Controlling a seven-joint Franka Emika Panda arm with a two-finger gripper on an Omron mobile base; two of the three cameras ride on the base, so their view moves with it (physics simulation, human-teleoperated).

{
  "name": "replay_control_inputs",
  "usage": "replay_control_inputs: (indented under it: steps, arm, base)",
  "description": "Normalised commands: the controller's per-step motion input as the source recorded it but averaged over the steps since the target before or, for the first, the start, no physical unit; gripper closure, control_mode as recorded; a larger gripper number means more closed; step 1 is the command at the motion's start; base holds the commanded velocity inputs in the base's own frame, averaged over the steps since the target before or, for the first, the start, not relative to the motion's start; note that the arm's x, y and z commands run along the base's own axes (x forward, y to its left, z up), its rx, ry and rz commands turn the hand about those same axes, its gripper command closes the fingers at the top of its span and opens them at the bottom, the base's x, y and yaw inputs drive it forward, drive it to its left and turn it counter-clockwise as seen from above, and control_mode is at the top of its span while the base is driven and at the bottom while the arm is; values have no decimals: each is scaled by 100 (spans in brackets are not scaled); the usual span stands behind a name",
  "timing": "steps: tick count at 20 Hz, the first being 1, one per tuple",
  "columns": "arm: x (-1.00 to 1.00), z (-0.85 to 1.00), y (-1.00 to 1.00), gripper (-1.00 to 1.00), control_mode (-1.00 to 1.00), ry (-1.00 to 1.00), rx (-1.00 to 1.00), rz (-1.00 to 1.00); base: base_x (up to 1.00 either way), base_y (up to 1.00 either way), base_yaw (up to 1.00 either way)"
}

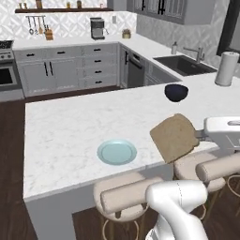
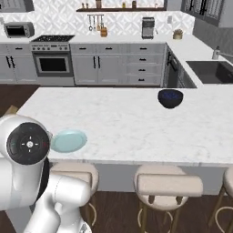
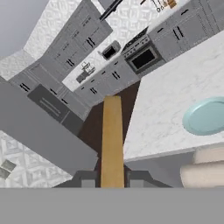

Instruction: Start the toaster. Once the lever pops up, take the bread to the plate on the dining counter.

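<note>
tan bread (image 1: 175,136) hangs tilted over the marble surface (image 1: 65,131) edge in our left base view, right of the pale plate (image 1: 116,152). from the right base, we see the plate (image 2: 68,140) near the surface's front edge. our hand view shows fingers (image 3: 112,180) clamped on the bread's (image 3: 112,140) edge.
</note>
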Motion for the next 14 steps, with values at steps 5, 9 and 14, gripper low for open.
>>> replay_control_inputs:
  steps: [5, 9, 14]
  arm:
    - [0, 0, 0, 100, 100, 0, 0, 0]
    - [0, 0, 0, 100, 100, 0, 0, 0]
    - [58, -44, -29, 100, -100, 10, 15, 24]
  base:
    - [73, -42, 43]
    - [85, -24, 33]
    - [12, -4, 6]
